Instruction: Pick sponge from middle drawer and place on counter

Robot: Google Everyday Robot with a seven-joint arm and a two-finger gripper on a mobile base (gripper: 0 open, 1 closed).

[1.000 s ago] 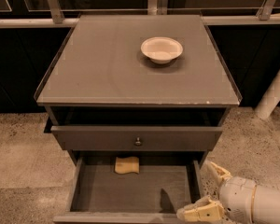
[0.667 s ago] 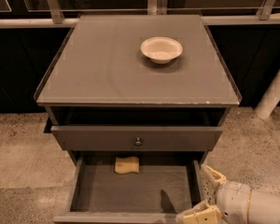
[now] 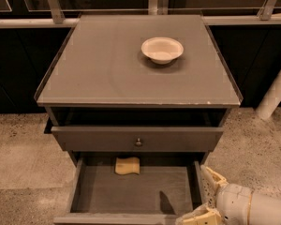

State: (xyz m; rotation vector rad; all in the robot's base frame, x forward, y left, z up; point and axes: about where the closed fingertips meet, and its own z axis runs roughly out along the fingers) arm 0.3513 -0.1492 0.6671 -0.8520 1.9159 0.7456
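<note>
Grey tabletop [image 3: 107, 74] is carrying 1 bowl [image 3: 162, 49] above speckled floor [image 3: 18, 149]. Sponge [image 3: 127, 165] is lying left-right, back of middle drawer [image 3: 126, 193]; gripper [image 3: 207, 197] is hovering front-right, fingers [image 3: 214, 177] spread wide.

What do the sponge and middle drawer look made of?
Sponge: yellow-tan, matte, pinched rounded edges, probably soft foam. Middle drawer: dark grey, dull flat floor, perhaps painted wood or laminate; unclear which. Gripper, open, is at the drawer's front right corner.

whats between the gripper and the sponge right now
Camera view: only the bare floor and right wall of the middle drawer lie between the gripper, outside its front right corner, and the sponge at the back.
</note>
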